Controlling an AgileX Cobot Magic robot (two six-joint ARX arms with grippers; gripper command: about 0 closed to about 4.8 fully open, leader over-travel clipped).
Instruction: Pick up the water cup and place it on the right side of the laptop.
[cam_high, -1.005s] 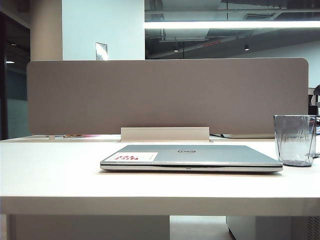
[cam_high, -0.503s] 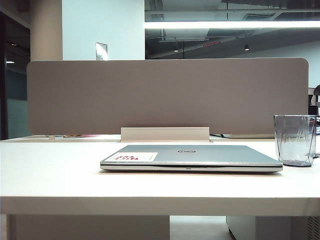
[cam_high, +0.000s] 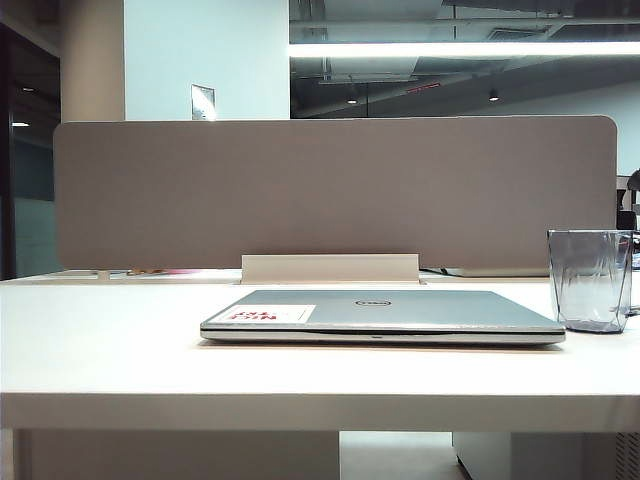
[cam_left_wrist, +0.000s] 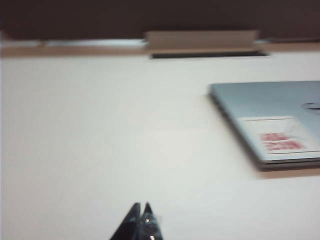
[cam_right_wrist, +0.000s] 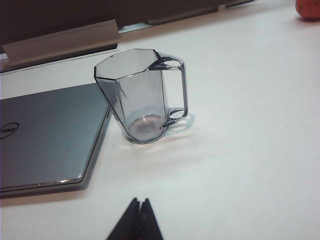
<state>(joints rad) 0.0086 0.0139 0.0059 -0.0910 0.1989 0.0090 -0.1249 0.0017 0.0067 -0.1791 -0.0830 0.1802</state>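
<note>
Clear, grey-tinted faceted plastic water cup (cam_high: 590, 280) with a side handle, upright on the white tabletop (cam_high: 100, 340), just beside the right edge of the thin silver-grey laptop (cam_high: 390, 312); small gap between the two in the right wrist view, cup (cam_right_wrist: 142, 97) standing close off the lid's corner, handle turned away from the laptop (cam_right_wrist: 47, 137). Nothing visible inside the cup. Laptop closed and flat near the middle of the tabletop, small round dark logo on the lid, white-and-red sticker toward its left in the exterior view. Beige-grey fabric divider panel (cam_high: 335, 190) upright along the far edge of the tabletop, a pale rectangular bracket (cam_high: 330, 268) at its foot behind the laptop. Orange-red object (cam_right_wrist: 307, 9) at the far edge of the right wrist view, cut off, identity unclear. Neither arm visible in the exterior view. Right hand (cam_right_wrist: 139, 202) clenched, dark fingertips pressed together with nothing between them, hanging over bare tabletop on the near side of the cup and well apart from it. Left hand (cam_left_wrist: 141, 206) likewise clenched on nothing, fingertips meeting in a point over bare tabletop (cam_left_wrist: 100, 140), well apart from the left corner of the laptop (cam_left_wrist: 270, 115); that view soft and blurred, sticker lettering unreadable.
</note>
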